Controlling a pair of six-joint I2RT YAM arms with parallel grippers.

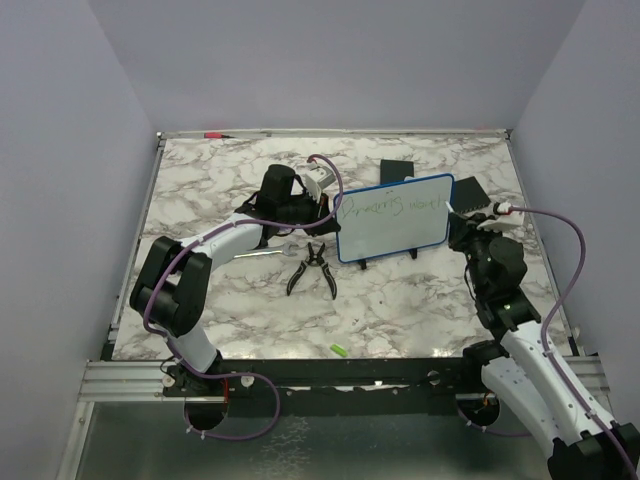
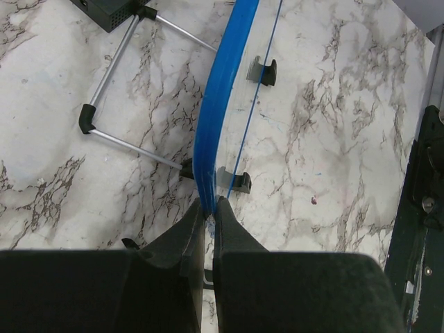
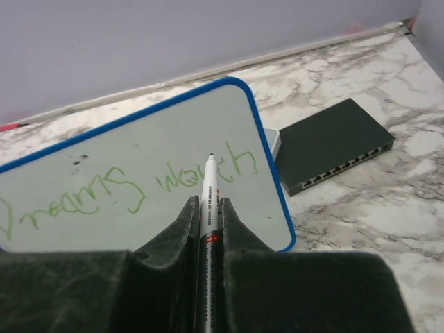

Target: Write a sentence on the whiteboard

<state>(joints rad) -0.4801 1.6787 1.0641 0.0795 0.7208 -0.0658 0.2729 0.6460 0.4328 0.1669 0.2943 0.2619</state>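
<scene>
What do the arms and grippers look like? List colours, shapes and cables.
Both the left arm and the right arm have white links between bulky black joints. A thin purple cable loops along each. The left gripper and the right gripper carry matte black, wedge-shaped fingers tapering to narrow tips.

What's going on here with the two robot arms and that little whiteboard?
The left gripper is shut on the blue edge of the whiteboard, steadying it as it stands on its feet on the table. The right gripper is clamped on a marker, tip pointing at the board near the end of the green sentence scrawled across its upper part. Whether the tip touches the surface is unclear. A pair of pliers lies in front of the board.
</scene>
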